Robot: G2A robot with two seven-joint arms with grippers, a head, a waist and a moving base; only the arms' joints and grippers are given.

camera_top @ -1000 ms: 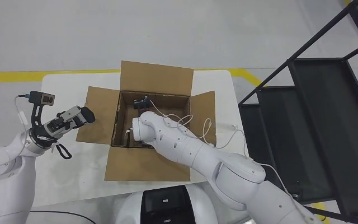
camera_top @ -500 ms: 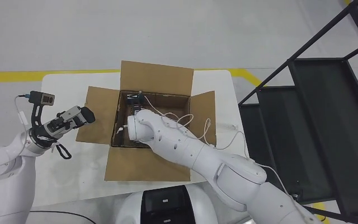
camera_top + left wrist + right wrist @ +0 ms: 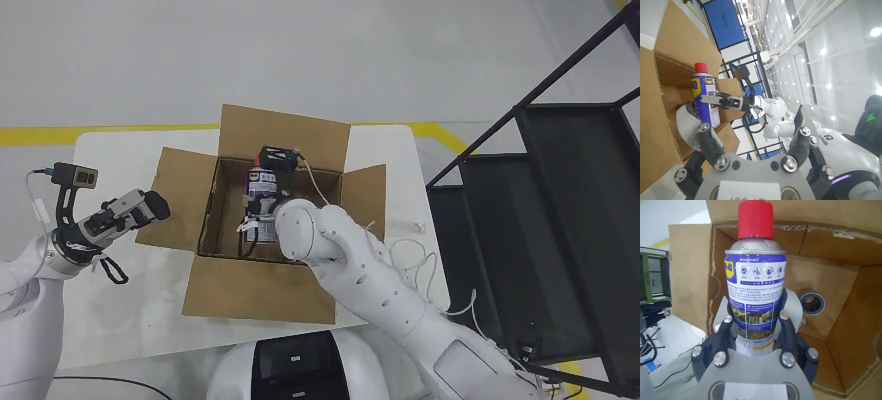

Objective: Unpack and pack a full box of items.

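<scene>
Over the open box (image 3: pixel 280 135), the can (image 3: pixel 756 279) lies roughly level in the right gripper (image 3: pixel 757 306). The fingers (image 3: pixel 793 306) clasp its body from both sides, and its base hangs clear of the box floor.

The can is a slim metal cylinder. A glossy blue and white label wraps it, with a yellow patch at one edge and small pictures lower down. Above the label is a bare, silvery domed shoulder, topped by a smooth red plastic cap with a notched rim.

The box is brown corrugated cardboard with a matte surface. Its four flaps are splayed outward, and the folds are torn ragged, so the fluting shows. It sits on the white counter (image 3: pixel 120 150). Inside, low against one wall, lies a roll (image 3: pixel 812 303) with a dark hollow core and a pale rim, close beside the can but apart from it.

Left of the box, the left gripper (image 3: pixel 743 121) hangs by the counter's edge. Its fingers (image 3: pixel 685 117) are spread wide with nothing between them; one has a curved white pad and the other is dark.
</scene>
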